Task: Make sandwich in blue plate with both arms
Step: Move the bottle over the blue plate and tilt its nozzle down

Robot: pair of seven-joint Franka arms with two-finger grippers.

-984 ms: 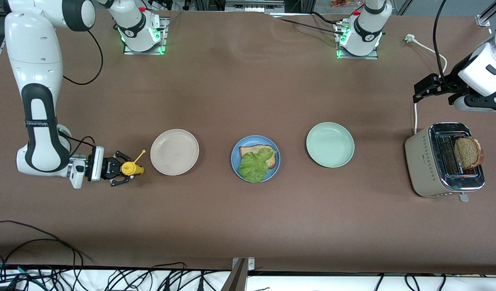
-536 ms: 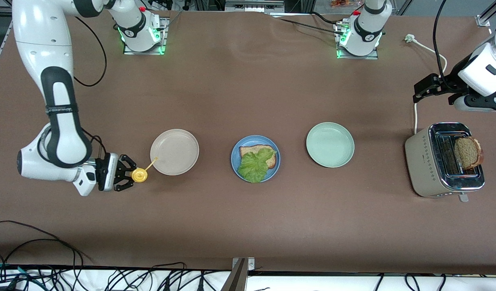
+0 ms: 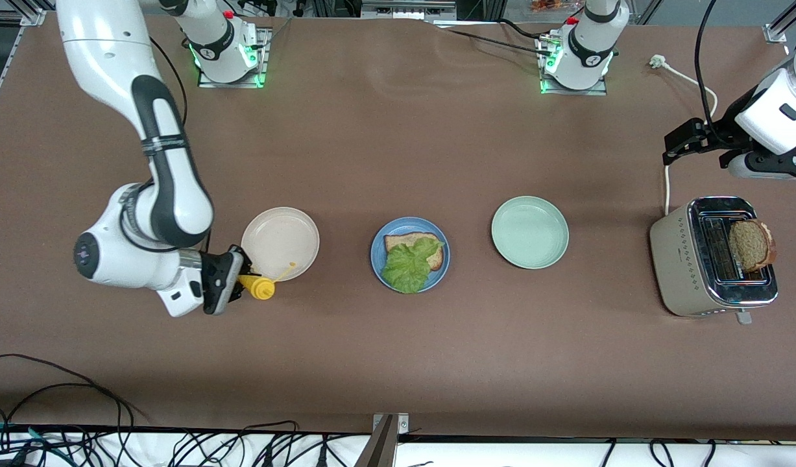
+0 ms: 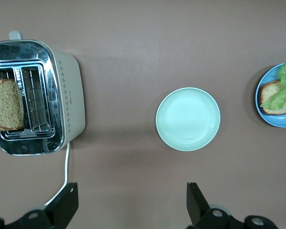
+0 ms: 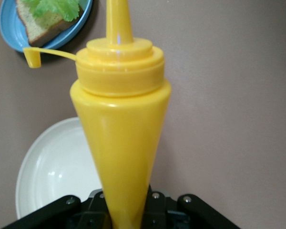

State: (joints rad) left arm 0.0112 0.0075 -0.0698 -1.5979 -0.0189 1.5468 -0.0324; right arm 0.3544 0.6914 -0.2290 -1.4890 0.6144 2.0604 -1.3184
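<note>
Sandwich-in-progress sits on the blue plate (image 3: 379,256) at mid-table: one bread slice (image 3: 404,244) with a lettuce leaf (image 3: 407,267) draped over it, no top slice yet. The plate lies between a beige plate (image 3: 271,227) toward the right arm's end and a pale green plate (image 3: 529,232) toward the left arm's end.

The right gripper (image 3: 232,280) hangs just beside the beige plate's rim, clamped tight on the base of a yellow squeeze bottle (image 3: 257,287). The bottle is leaning with its nozzle pointing up, its tethered cap (image 3: 291,264) dangling over the beige plate; in the right wrist view the nozzle (image 5: 118,19) lines up near the lettuce, which suggests sauce is meant for the leaf. The sandwich is well apart from this gripper, with the whole beige plate between them.

The second slice (image 3: 750,244) stands up out of the toaster (image 3: 680,256) at the left arm's end, apparently kept there until needed. The left gripper (image 3: 684,139) waits above the table near the toaster, fingers (image 4: 195,202) spread wide and holding nothing.
</note>
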